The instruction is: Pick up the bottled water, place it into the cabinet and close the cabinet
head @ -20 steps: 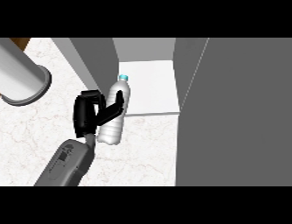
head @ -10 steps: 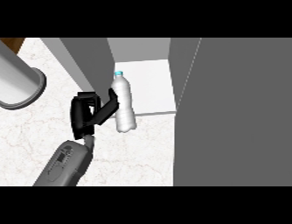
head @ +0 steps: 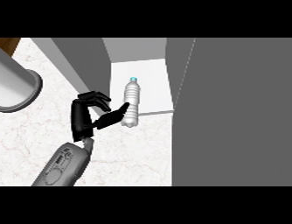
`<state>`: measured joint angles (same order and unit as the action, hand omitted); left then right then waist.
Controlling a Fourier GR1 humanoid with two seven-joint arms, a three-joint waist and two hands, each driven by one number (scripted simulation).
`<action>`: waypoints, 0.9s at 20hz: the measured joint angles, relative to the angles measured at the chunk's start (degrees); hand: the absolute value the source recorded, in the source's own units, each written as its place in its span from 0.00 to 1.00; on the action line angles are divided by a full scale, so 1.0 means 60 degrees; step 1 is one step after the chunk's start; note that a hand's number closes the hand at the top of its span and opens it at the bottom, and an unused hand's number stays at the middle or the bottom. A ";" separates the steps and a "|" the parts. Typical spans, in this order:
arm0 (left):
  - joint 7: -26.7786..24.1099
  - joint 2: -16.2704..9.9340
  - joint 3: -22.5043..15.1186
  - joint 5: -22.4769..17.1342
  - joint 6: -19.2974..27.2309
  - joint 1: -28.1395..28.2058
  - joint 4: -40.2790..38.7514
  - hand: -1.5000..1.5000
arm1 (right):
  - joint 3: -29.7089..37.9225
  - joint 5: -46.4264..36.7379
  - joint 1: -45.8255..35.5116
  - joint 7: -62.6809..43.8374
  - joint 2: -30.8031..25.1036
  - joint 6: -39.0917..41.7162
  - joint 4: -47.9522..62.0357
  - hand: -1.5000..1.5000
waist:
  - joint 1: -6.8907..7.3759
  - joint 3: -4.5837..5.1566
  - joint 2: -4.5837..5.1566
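The cabinet [head: 145, 87] stands open — its pale floor shows as a narrow bay between a grey wall on the left and the broad grey door panel [head: 239, 109] that fills the view's right side. The floor's front edge meets the marble counter [head: 19, 148] behind the bottle's lower part, and bare counter spreads to the left and below.

The bottled water [head: 131, 103] lies with its long axis running up the view, blue cap toward the cabinet's back, base just past the floor's front lip. It sits nearer the left wall than the door. No label or writing can be read on it.

The left hand [head: 87, 116] is just left of the bottle — fingers relaxed and curved, gripping nothing, thumb tip touching the bottle's lower side. A large grey cylinder [head: 3, 83] crosses the upper left corner.
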<state>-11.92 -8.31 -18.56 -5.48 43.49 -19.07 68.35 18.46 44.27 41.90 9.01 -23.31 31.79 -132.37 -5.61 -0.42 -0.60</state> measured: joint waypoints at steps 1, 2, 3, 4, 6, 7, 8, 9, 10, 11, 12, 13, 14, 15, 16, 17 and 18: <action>0.0083 0.0092 -0.0109 0.0016 0.0075 0.0003 0.0023 0.00 | -0.0026 0.0005 0.0010 0.0000 -0.0006 0.0027 0.0005 0.00 | -0.0041 0.0002 0.0004; 0.0131 0.0023 -0.0092 0.0044 0.0120 -0.0055 -0.0008 0.00 | -0.0060 0.0007 -0.0015 0.0002 -0.0002 0.0028 0.0009 0.00 | -0.0062 0.0003 0.0018; 0.0143 -0.0028 -0.0123 0.0084 0.0180 -0.0028 0.0031 0.00 | -0.0046 0.0014 -0.0030 0.0015 -0.0025 0.0027 0.0003 0.00 | -0.0073 0.0003 0.0011; 0.0126 0.0025 -0.0235 0.0098 0.0215 0.0036 0.0102 0.00 | -0.0038 0.0019 -0.0049 0.0017 -0.0046 0.0042 0.0012 0.00 | -0.0077 0.0005 0.0009; 0.0141 -0.0077 -0.0316 0.0188 0.0248 -0.0005 0.0081 0.00 | -0.0045 0.0032 -0.0087 -0.0002 -0.0078 0.0007 0.0019 0.00 | -0.0079 0.0005 0.0027; 0.0163 -0.0121 -0.0360 0.0214 0.0254 -0.0004 0.0103 0.00 | -0.0062 0.0038 -0.0115 -0.0014 -0.0099 -0.0011 0.0019 0.00 | -0.0081 0.0006 0.0037; 0.0178 -0.0149 -0.0420 0.0193 0.0178 0.0003 0.0133 0.00 | -0.0079 0.0042 -0.0151 -0.0014 -0.0097 -0.0046 0.0016 0.00 | -0.0076 0.0011 0.0047; 0.0182 -0.0174 -0.0419 0.0163 0.0168 0.0033 0.0168 0.00 | -0.0114 0.0044 -0.0139 0.0011 -0.0065 -0.0023 0.0018 0.00 | -0.0116 0.0012 0.0053; 0.0189 -0.0154 -0.0433 0.0121 0.0152 0.0032 0.0203 0.00 | -0.0116 0.0048 -0.0191 -0.0006 -0.0099 -0.0060 0.0017 0.00 | -0.0100 0.0021 0.0073; 0.0174 -0.0143 -0.0441 0.0089 0.0148 0.0041 0.0227 0.00 | -0.0119 0.0051 -0.0210 -0.0009 -0.0107 -0.0074 0.0019 0.00 | -0.0100 0.0029 0.0084; 0.0161 -0.0145 -0.0467 0.0060 0.0123 0.0054 0.0260 0.00 | -0.0113 0.0054 -0.0243 -0.0014 -0.0126 -0.0092 0.0023 0.00 | -0.0102 0.0037 0.0097; 0.0117 -0.0144 -0.0482 -0.0007 0.0027 0.0054 0.0276 0.00 | -0.0099 0.0056 -0.0267 -0.0010 -0.0129 -0.0111 0.0025 0.00 | -0.0090 0.0047 0.0107; 0.0096 -0.0153 -0.0503 -0.0078 -0.0069 0.0060 0.0309 0.00 | -0.0110 0.0056 -0.0276 -0.0019 -0.0117 -0.0143 0.0029 0.00 | -0.0079 0.0059 0.0118; 0.0083 -0.0131 -0.0532 -0.0123 -0.0093 0.0081 0.0339 0.00 | -0.0119 0.0056 -0.0286 -0.0015 -0.0109 -0.0159 0.0027 0.00 | -0.0083 0.0068 0.0123; 0.0080 -0.0103 -0.0563 -0.0177 -0.0140 0.0079 0.0344 0.00 | -0.0120 0.0057 -0.0291 -0.0006 -0.0107 -0.0156 0.0026 0.00 | -0.0079 0.0075 0.0126; 0.0097 -0.0039 -0.0577 -0.0274 -0.0203 0.0065 0.0347 0.00 | -0.0065 0.0057 -0.0291 0.0000 -0.0131 -0.0144 0.0031 0.00 | -0.0066 0.0080 0.0129; 0.0096 0.0036 -0.0587 -0.0365 -0.0257 0.0033 0.0329 0.00 | -0.0072 0.0059 -0.0295 -0.0005 -0.0133 -0.0160 0.0029 0.00 | -0.0055 0.0088 0.0139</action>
<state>-11.34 -8.10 -22.08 -7.66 41.95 -18.88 70.32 18.02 44.63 40.13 8.98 -24.10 30.83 -132.19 -5.94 0.11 0.23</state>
